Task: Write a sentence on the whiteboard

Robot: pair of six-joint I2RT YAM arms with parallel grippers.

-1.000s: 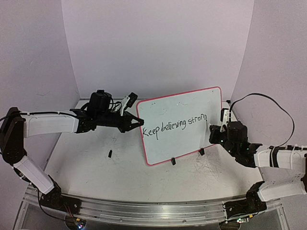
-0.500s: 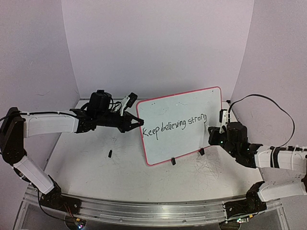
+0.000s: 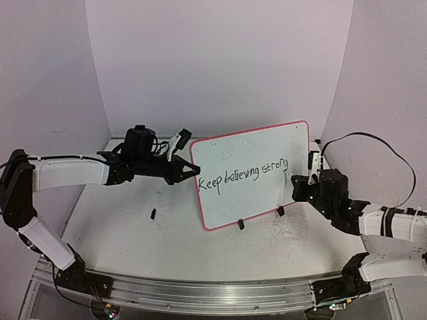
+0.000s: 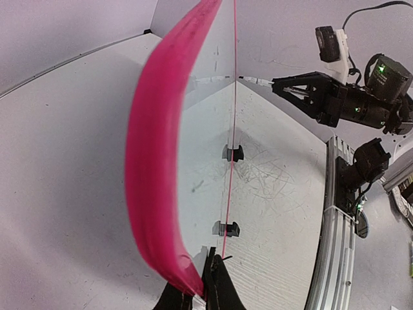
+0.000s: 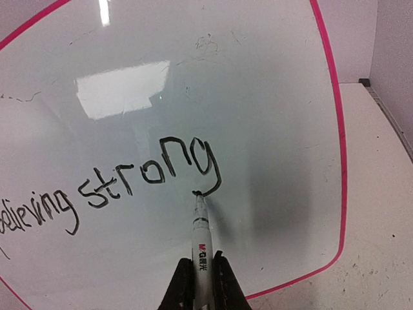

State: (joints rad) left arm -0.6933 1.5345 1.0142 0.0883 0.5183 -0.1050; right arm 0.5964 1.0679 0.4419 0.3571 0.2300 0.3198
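Observation:
The whiteboard [image 3: 260, 143] stands tilted on the table, white with a pink rim [image 4: 151, 168]. The sentence [image 3: 243, 175] runs across it in black and reads "Keep believing strong". My left gripper [image 3: 195, 171] is shut on the board's left edge; in the left wrist view its fingertips [image 4: 210, 258] pinch the rim. My right gripper [image 5: 201, 263] is shut on a white marker [image 5: 202, 236]. The marker's tip touches the board at the end of the tail of the last "g" [image 5: 210, 169]. From above, the right gripper [image 3: 298, 180] sits at the board's right side.
Two black clips [image 3: 240, 224] [image 3: 281, 211] hold the board's lower edge. A small black cap [image 3: 153, 214] lies on the table left of the board. Grey scribbles [image 3: 290, 233] mark the tabletop. A metal rail [image 3: 200, 287] runs along the front edge.
The right gripper with the marker has shifted slightly by the last "g". The left arm and the board have not moved.

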